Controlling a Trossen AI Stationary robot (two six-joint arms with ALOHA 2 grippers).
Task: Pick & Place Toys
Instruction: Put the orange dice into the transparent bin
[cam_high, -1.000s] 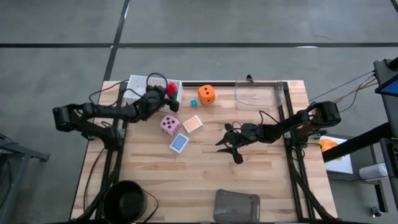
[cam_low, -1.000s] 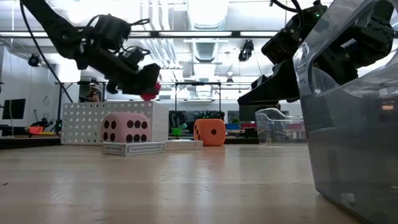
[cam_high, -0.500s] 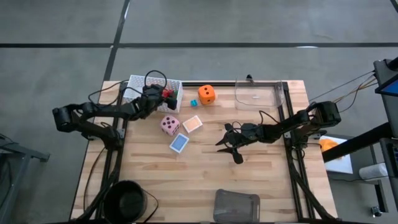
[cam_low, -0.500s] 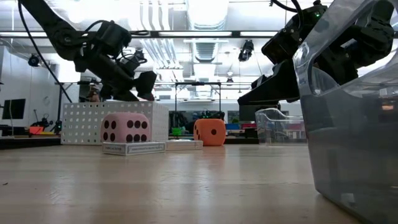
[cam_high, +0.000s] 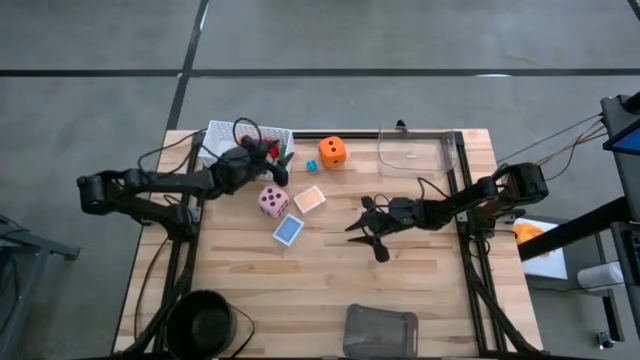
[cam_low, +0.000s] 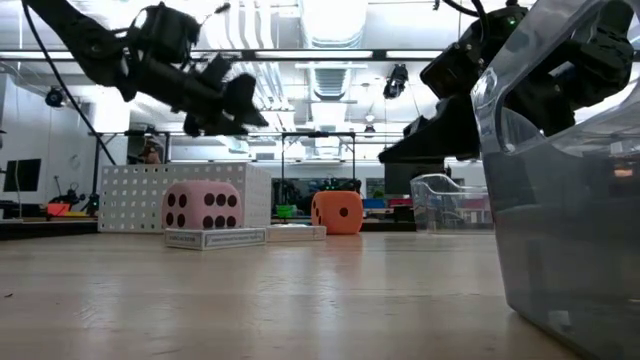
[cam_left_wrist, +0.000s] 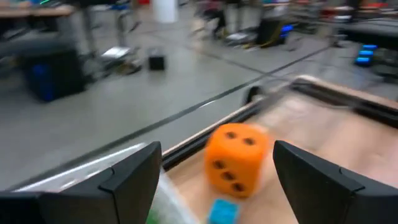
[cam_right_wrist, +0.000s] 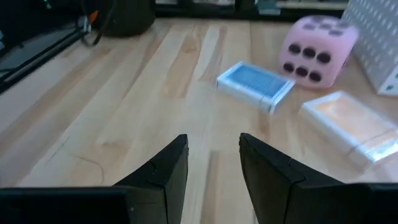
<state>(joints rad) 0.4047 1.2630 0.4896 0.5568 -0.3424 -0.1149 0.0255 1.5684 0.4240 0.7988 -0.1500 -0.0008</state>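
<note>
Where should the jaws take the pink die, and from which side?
Grip the pink die across two opposite vertical faces, coming straight down from above. It sits flat on the table as a cube. The blue card lies close on its near side and the peach card on its right, so a low sideways approach looks crowded.

Left wrist view blurred; teal brick (cam_left_wrist: 222, 210) cut off at the edge. Basket (cam_high: 222, 134) contents under the left gripper (cam_high: 274, 158) too small to tell (red, maybe green).

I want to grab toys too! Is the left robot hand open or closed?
Open. The left gripper has its two dark fingers spread wide, nothing between them; the orange dotted die shows beyond.
</note>
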